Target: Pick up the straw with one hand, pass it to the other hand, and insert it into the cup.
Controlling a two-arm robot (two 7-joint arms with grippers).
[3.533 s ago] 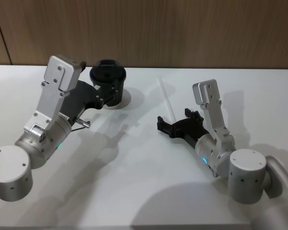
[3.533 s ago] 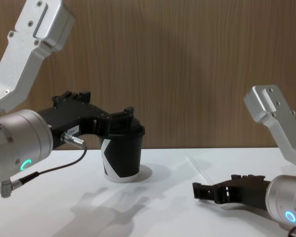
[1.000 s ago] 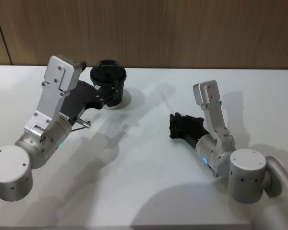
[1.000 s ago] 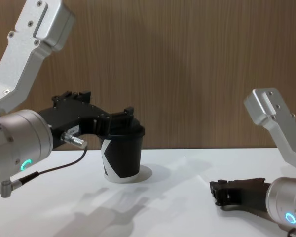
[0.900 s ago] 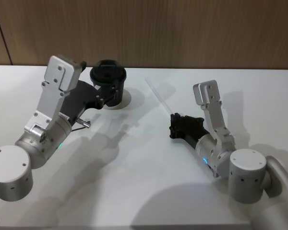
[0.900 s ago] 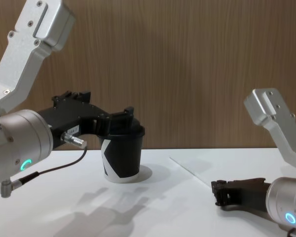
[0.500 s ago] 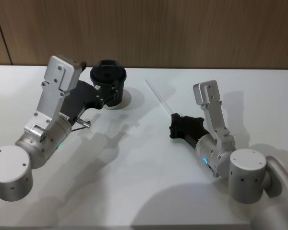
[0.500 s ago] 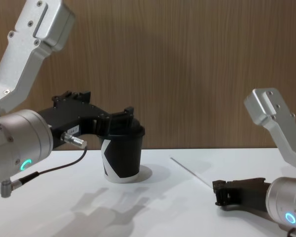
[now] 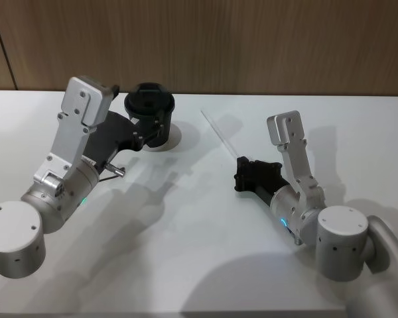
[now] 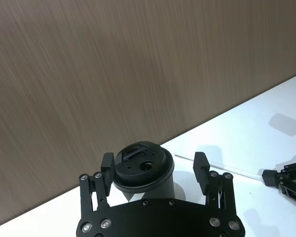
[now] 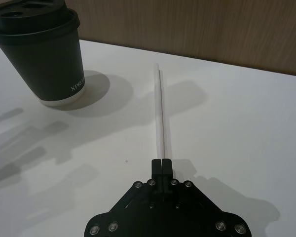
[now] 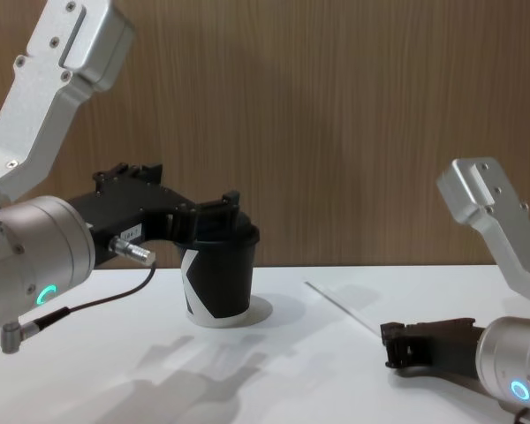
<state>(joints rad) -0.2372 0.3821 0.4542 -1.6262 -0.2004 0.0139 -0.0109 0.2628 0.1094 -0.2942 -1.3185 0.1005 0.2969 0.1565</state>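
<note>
Your right gripper [image 9: 239, 168] sits low over the table [image 9: 186, 232], right of centre, its fingers pressed together on the near end of the straw [image 9: 220, 135]. From there the straw runs away and leftward, its far end to the right of the cup [image 9: 149, 106] and apart from it. Your left gripper [image 10: 154, 168] is spread wide, one finger on each side of the cup near its lid.

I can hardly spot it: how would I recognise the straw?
On the white table, find the black cup at the back. To its right, the straw is a thin pale tube pinched in the right gripper, the only slim, translucent thing there.
</note>
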